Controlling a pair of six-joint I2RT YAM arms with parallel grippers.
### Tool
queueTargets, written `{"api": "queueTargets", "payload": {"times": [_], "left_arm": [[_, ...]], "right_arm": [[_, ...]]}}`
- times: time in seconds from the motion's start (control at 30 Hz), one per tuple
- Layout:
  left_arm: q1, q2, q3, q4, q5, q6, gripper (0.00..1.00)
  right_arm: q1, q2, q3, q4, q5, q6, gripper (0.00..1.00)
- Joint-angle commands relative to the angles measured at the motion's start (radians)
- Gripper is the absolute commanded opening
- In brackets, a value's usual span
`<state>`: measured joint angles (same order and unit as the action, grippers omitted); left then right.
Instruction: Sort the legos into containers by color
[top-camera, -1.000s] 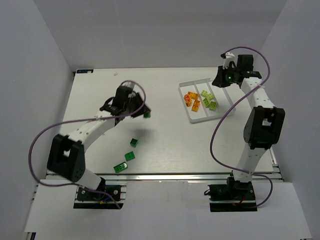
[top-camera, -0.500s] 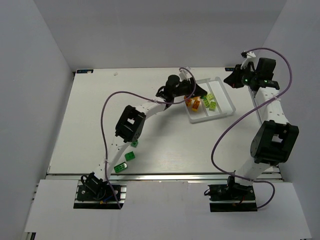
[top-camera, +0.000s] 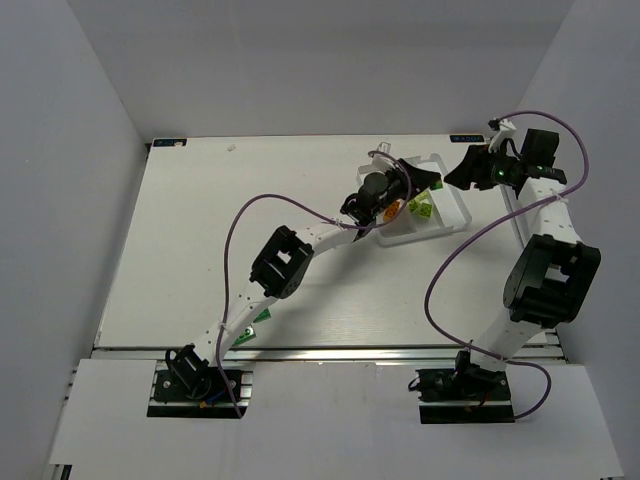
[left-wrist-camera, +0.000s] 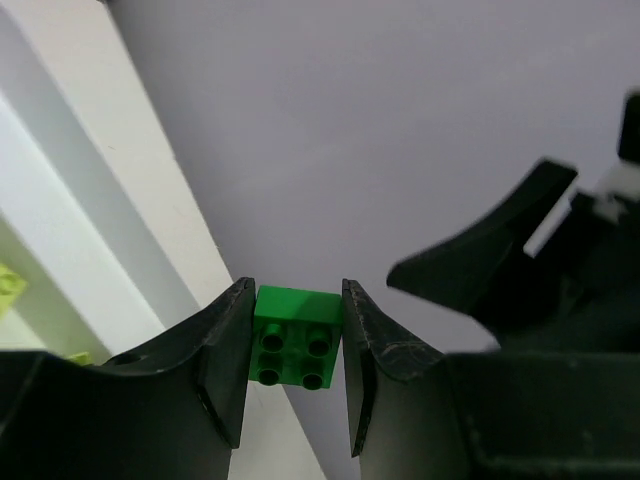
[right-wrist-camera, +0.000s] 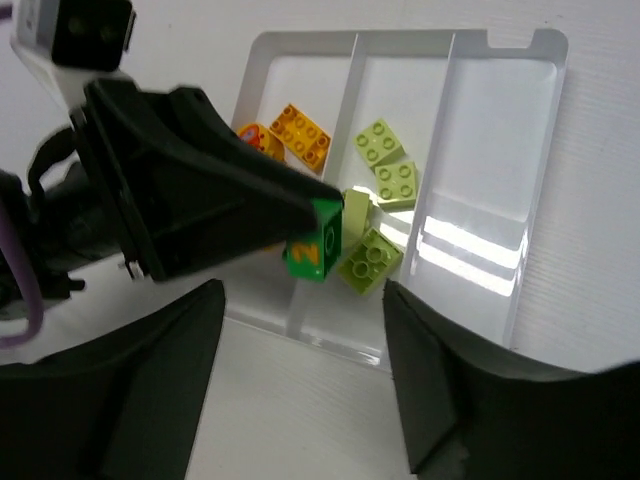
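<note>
The held brick (left-wrist-camera: 294, 310) in the left gripper (left-wrist-camera: 296, 345) is solid mid-to-dark green. The right wrist view shows a yellow-orange mark on one of its side faces. The gripper's fingers (left-wrist-camera: 225, 360) are matt black. The tray (right-wrist-camera: 500, 120) is plain glossy white. The orange bricks (right-wrist-camera: 303, 136) are solid orange and the yellow-green bricks (right-wrist-camera: 380, 142) are pale; neither kind carries a pattern. The table (top-camera: 200, 230) is white. The cable (top-camera: 428, 290) is purple. The loose brick (top-camera: 262, 316) is green.
</note>
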<state>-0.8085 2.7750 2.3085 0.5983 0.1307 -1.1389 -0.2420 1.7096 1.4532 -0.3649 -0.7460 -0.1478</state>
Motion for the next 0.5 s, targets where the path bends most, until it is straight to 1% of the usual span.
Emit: {"api": "queueTargets", "payload": {"times": [0.0,0.03,0.1,0.17,0.33,0.47], "left_arm": [[0.011,-0.096,0.013,-0.061,-0.195,-0.041,0.00],[0.011,-0.103,0.005,-0.081,-0.230,-0.060,0.00],[0.011,-0.110,0.009,-0.103,-0.249,-0.076,0.00],[0.011,-0.118,0.008,-0.129,-0.263,-0.088,0.00],[0.011,-0.129,-0.003,-0.143,-0.243,-0.140,0.00],[0.002,-0.138,-0.006,-0.150,-0.232,-0.170,0.00]], "right_arm": [[-0.016,-0.034,0.000,-0.042,-0.059,-0.091,0.73],[-0.013,-0.045,-0.014,-0.022,-0.058,-0.131,0.81],[-0.010,-0.057,-0.034,-0.023,-0.050,-0.189,0.83],[-0.006,-0.051,-0.034,-0.049,-0.043,-0.257,0.82],[0.007,-0.012,-0.030,-0.045,-0.029,-0.291,0.78],[0.038,0.022,-0.022,-0.036,-0.010,-0.303,0.78]]}}
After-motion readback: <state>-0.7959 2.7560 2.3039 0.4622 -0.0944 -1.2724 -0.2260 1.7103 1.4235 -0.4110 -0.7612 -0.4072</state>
